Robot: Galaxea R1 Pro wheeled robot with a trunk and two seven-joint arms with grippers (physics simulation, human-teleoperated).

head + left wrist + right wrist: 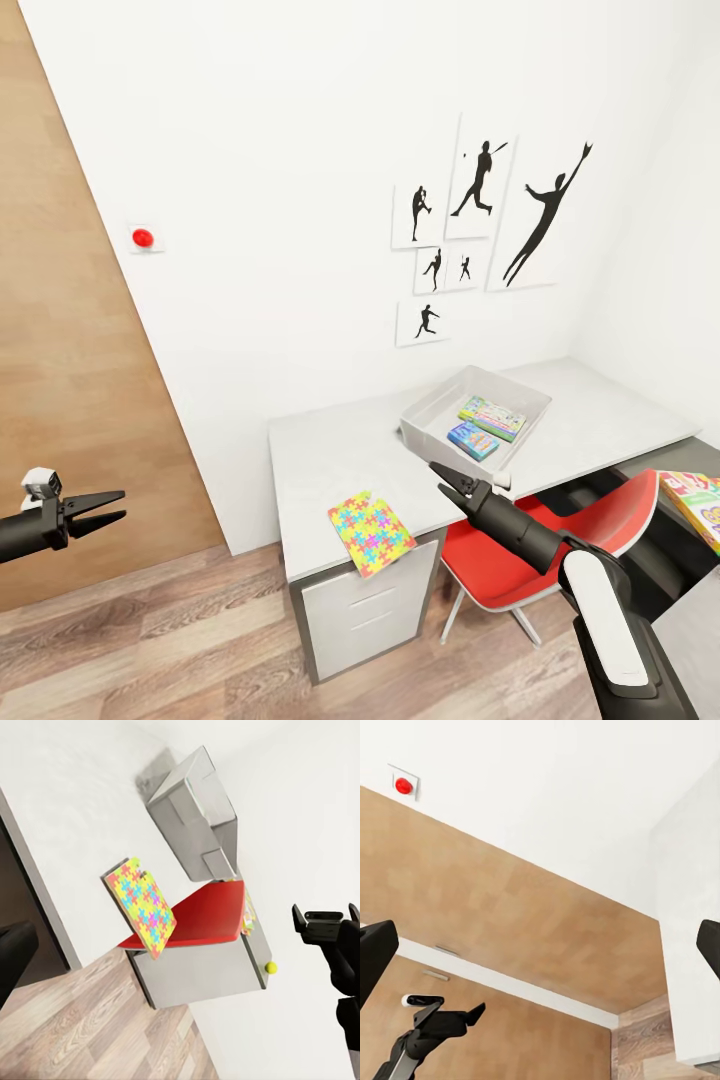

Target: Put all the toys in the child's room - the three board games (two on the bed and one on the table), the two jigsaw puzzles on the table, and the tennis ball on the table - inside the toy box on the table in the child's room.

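Two board games already lie inside the toy box on the table; a jigsaw puzzle overhangs the table's front edge. My right hand hovers near the box, my left hand off beside the door, both open and empty.

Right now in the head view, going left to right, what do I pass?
left gripper → red wall button → jigsaw puzzle overhanging the table's front edge → right gripper → toy box → board game at the right edge.
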